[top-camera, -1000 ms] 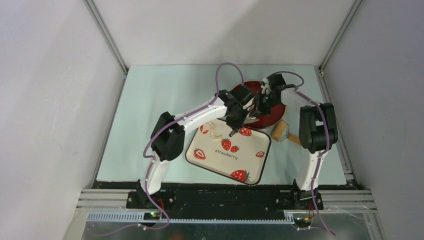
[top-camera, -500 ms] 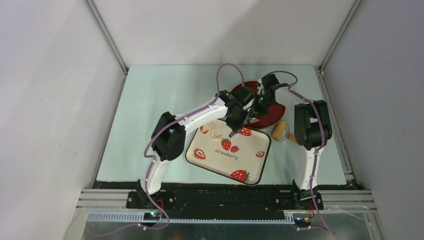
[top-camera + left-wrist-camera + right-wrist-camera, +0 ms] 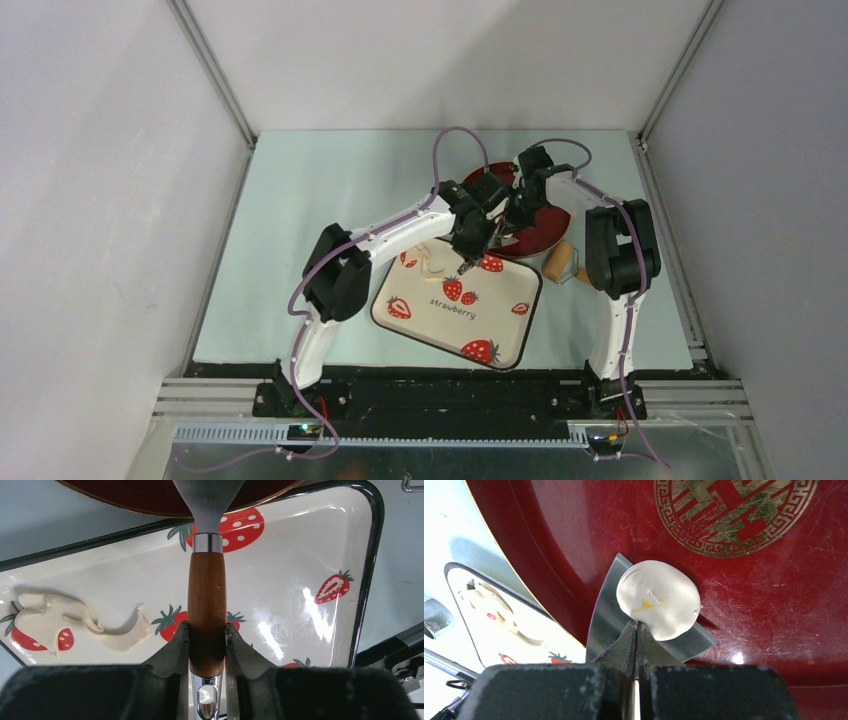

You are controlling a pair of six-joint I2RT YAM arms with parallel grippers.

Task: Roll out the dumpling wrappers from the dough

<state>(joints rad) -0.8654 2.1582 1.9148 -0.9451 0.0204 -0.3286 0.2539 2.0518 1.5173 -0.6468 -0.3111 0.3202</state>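
Dumpling wrapper (image 3: pixel 659 600) on spatula (image 3: pixel 604 625) (over red plate (image 3: pixel 774 605)), left gripper (image 3: pixel 206 632) clamping its handle, right gripper (image 3: pixel 637 627) closed

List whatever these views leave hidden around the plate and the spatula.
- Top external: the wrapper and spatula blade lie under both arms over the red plate, partly hidden there.
- Left wrist: blade tip cut off by the top edge; wrapper out of frame.
- Right wrist: whether the shut right end effector pinches the wrapper's edge or only touches it; its fingers cover the contact.
- Top external: wooden roller partly behind the right arm.
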